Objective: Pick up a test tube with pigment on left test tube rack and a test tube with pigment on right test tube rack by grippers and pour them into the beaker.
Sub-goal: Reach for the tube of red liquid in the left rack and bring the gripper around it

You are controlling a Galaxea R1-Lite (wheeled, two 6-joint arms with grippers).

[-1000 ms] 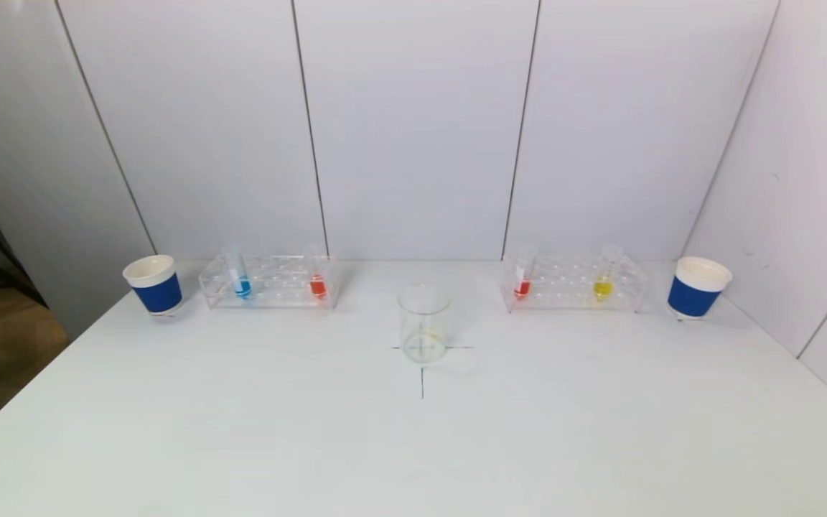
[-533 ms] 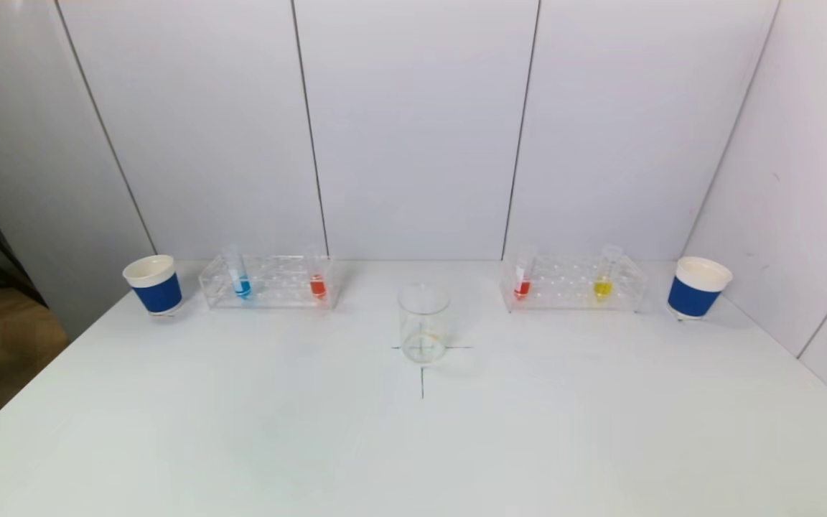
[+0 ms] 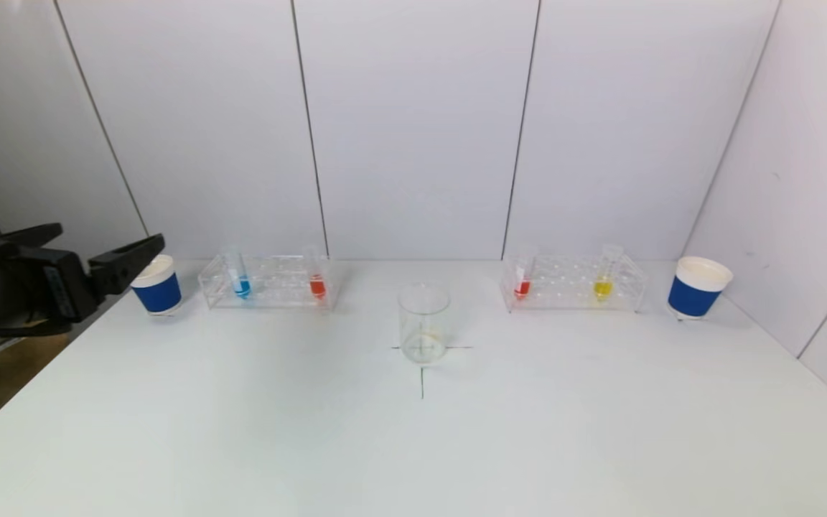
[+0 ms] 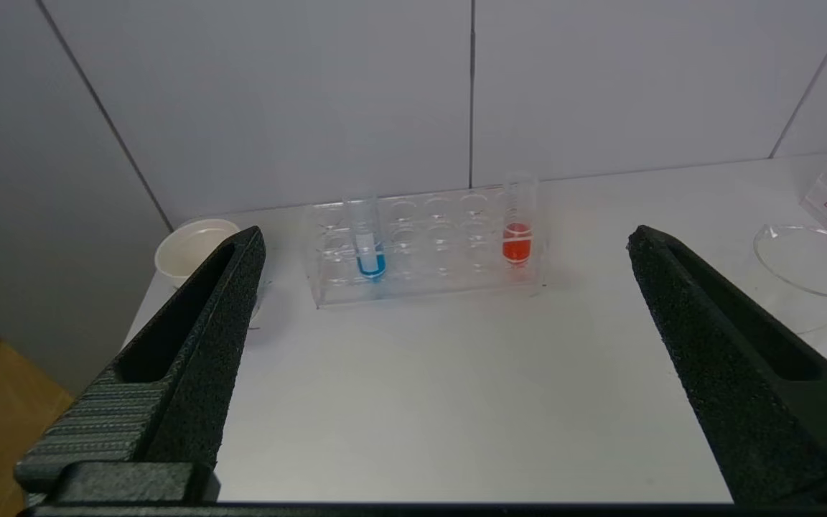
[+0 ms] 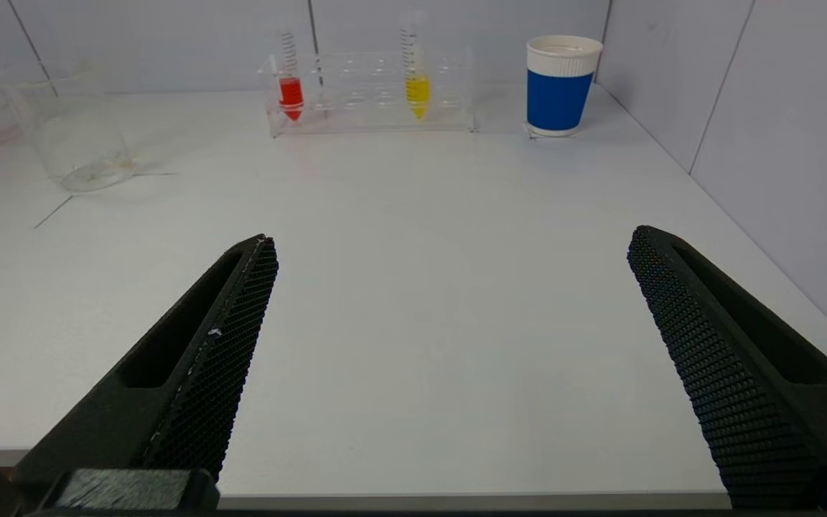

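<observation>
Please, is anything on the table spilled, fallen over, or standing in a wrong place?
Nothing stands out. The four tubes stand in the left rack and right rack, the beaker sits upright on its cross mark, both blue cups are upright, and no spill shows. The left gripper and right gripper are open and hold nothing.

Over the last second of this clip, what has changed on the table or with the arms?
The left gripper has swung into the head view from the left edge, jaws open and empty, now near the left blue cup. Nothing was gripped or released. The right gripper is open over the near table, outside the head view. Both racks, their four tubes, the beaker and the right cup sit where they were.
</observation>
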